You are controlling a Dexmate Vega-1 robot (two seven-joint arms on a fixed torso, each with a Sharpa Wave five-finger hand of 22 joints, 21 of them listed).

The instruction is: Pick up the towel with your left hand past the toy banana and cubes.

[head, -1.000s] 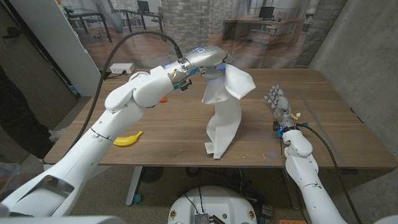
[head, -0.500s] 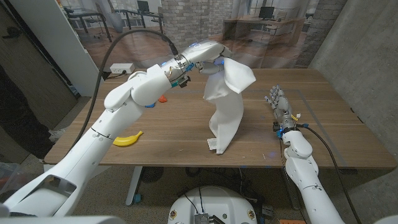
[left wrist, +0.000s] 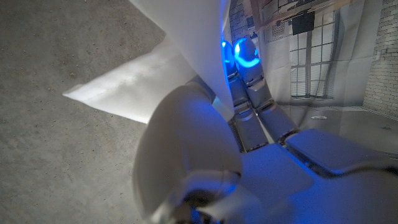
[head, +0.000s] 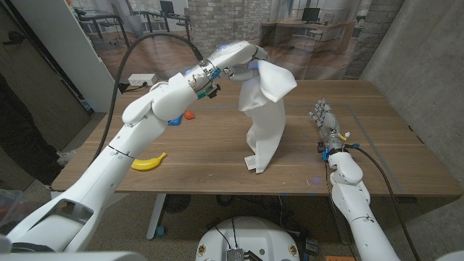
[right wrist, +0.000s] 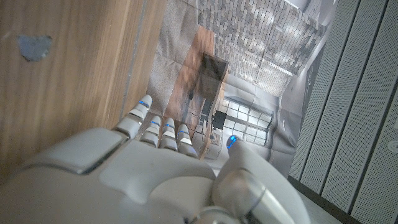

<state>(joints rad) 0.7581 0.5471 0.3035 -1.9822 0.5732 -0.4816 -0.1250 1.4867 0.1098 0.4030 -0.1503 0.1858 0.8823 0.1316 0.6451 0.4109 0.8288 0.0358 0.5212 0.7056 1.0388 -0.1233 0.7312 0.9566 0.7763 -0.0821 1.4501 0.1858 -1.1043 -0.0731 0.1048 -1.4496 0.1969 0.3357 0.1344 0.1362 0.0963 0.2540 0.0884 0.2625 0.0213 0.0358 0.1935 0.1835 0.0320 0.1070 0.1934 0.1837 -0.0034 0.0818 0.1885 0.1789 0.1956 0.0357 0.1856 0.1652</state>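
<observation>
My left hand (head: 243, 61) is raised above the middle of the table and grips the top of the white towel (head: 264, 123). The towel hangs down in a long fold, and its lower corner hovers just above the wood near the front edge. Up close in the left wrist view, the towel (left wrist: 180, 37) is pinched against my left hand's fingers (left wrist: 249, 93). The yellow toy banana (head: 149, 162) lies at the front left of the table. A small orange cube (head: 190, 114) peeks out behind my left forearm. My right hand (head: 328, 125) stands on its edge at the right side, fingers apart, holding nothing.
The wooden table (head: 377, 138) runs to the right with bare wood past my right hand. A white power strip (head: 142, 79) sits at the far left corner. The right wrist view looks along my right hand (right wrist: 143, 168) over the table's wood (right wrist: 68, 81).
My left hand has risen and drawn slightly back, lifting the towel higher; its lower corner has come up off the table. The right hand has not moved.
</observation>
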